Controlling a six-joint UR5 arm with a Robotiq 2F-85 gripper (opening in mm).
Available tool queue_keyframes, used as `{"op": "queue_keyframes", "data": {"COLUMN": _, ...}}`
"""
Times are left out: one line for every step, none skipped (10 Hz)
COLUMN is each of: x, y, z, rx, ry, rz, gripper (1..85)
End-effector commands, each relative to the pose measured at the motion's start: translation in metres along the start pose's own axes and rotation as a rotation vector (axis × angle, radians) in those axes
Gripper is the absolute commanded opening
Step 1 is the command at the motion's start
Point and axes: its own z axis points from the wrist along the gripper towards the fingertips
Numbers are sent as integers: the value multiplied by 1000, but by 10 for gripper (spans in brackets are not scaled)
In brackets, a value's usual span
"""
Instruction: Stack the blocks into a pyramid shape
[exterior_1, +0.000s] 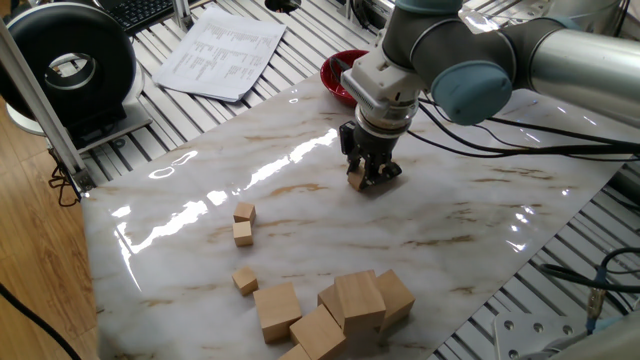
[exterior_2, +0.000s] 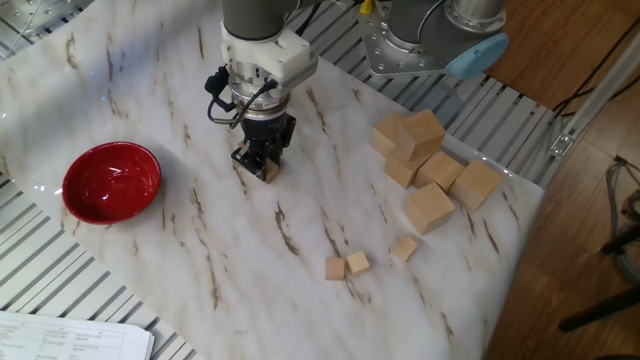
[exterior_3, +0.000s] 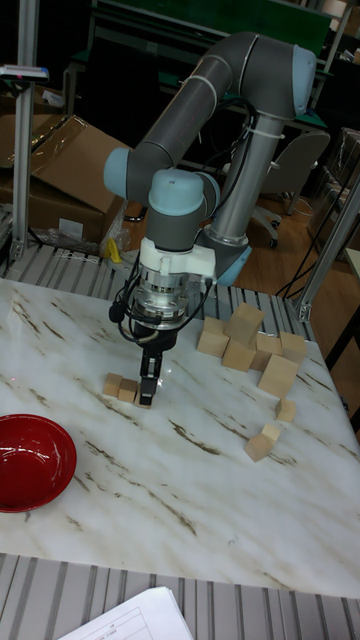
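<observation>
My gripper (exterior_1: 366, 177) stands low over the marble table, at its red-bowl end, shut on one small wooden block (exterior_1: 357, 181) that sits at table level. In the tall fixed view two more small blocks (exterior_3: 112, 385) (exterior_3: 128, 390) lie in a row right beside the gripper (exterior_3: 146, 392). In the other fixed view only the held block (exterior_2: 268, 171) shows under the gripper (exterior_2: 260, 164). Three other small blocks (exterior_1: 245, 212) (exterior_1: 242, 233) (exterior_1: 245, 279) lie loose well away, towards the big cubes; they are also in the other fixed view (exterior_2: 335, 268) (exterior_2: 357, 262) (exterior_2: 404, 248).
A pile of several much larger wooden cubes (exterior_1: 360, 298) (exterior_2: 425, 170) sits near one table edge. A red bowl (exterior_2: 112, 180) (exterior_1: 338, 68) stands behind the gripper. Papers (exterior_1: 222, 52) and a black spool (exterior_1: 70, 70) lie off the marble slab.
</observation>
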Motion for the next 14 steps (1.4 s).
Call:
{"op": "queue_keyframes", "data": {"x": 0, "y": -1, "z": 0, "rx": 2, "ry": -5, "rz": 12, "gripper": 153}}
{"op": "queue_keyframes", "data": {"x": 2, "y": -1, "z": -2, "rx": 2, "ry": -2, "rz": 14, "gripper": 150}}
{"op": "queue_keyframes", "data": {"x": 2, "y": -1, "z": -2, "rx": 2, "ry": -1, "rz": 16, "gripper": 143}}
{"op": "queue_keyframes", "data": {"x": 1, "y": -1, "z": -2, "rx": 2, "ry": -4, "rz": 14, "gripper": 140}}
{"op": "queue_keyframes", "data": {"x": 2, "y": -1, "z": -2, "rx": -2, "ry": 2, "rz": 14, "gripper": 140}}
{"op": "queue_keyframes", "data": {"x": 1, "y": -1, "z": -1, "rx": -14, "ry": 12, "rz": 16, "gripper": 140}}
{"op": "queue_keyframes", "data": {"x": -1, "y": 2, "z": 1, "rx": -25, "ry": 12, "rz": 25, "gripper": 140}}
{"op": "queue_keyframes", "data": {"x": -2, "y": 3, "z": 0, "rx": -28, "ry": 11, "rz": 27, "gripper": 140}}
{"op": "queue_keyframes", "data": {"x": 1, "y": 4, "z": -4, "rx": -29, "ry": 12, "rz": 25, "gripper": 140}}
{"op": "queue_keyframes", "data": {"x": 0, "y": 8, "z": -12, "rx": -42, "ry": 1, "rz": 32, "gripper": 137}}
{"op": "queue_keyframes", "data": {"x": -2, "y": 7, "z": -14, "rx": -51, "ry": 6, "rz": 31, "gripper": 140}}
{"op": "queue_keyframes", "data": {"x": -5, "y": 6, "z": -13, "rx": -47, "ry": -7, "rz": 38, "gripper": 140}}
{"op": "queue_keyframes", "data": {"x": -5, "y": 6, "z": -13, "rx": -45, "ry": -8, "rz": 38, "gripper": 140}}
{"op": "queue_keyframes", "data": {"x": -4, "y": 6, "z": -13, "rx": -44, "ry": -7, "rz": 38, "gripper": 140}}
